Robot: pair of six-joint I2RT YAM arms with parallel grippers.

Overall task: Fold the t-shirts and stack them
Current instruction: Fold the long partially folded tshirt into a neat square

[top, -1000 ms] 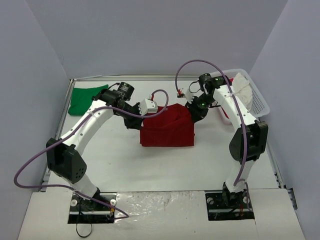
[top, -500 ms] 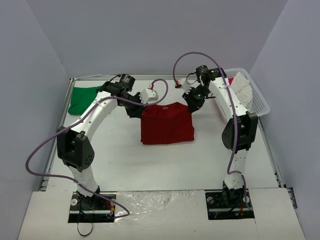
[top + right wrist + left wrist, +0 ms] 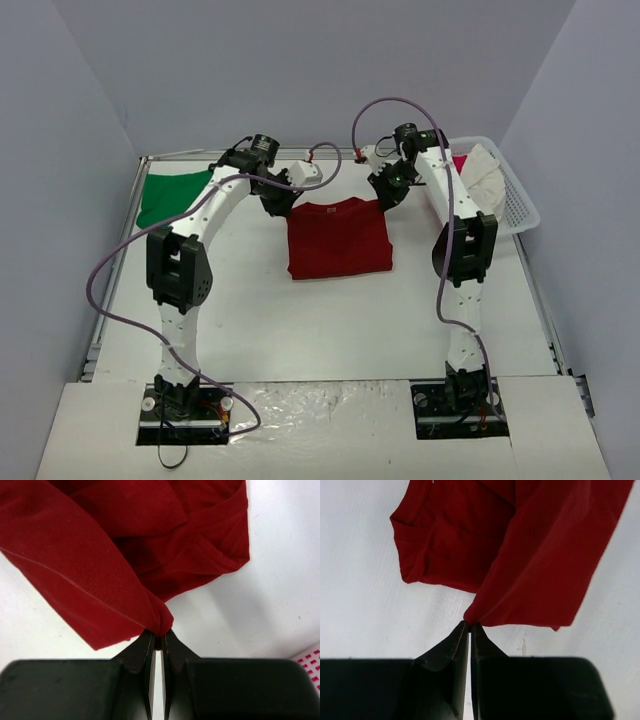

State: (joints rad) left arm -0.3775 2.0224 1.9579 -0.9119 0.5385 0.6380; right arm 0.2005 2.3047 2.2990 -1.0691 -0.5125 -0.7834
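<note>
Dark red t-shirt (image 3: 340, 245) flat at mid-surface (image 3: 300, 320) in the top view, far edge held at both corners. Left fingers (image 3: 284, 205) at its far left corner, right fingers (image 3: 384, 198) at its far right corner. Green t-shirt (image 3: 165, 195) folded flat at the far left of the surface, well apart from the red one. White basket (image 3: 520, 205) at the far right, pale cloth (image 3: 488, 170) inside.

Left wrist view: fingers pressed together, pinching a corner of red cloth, fabric draping away in loose folds over the white surface.

Right wrist view: fingers likewise shut tight on a gathered red corner, basket edge just visible at lower right.
</note>
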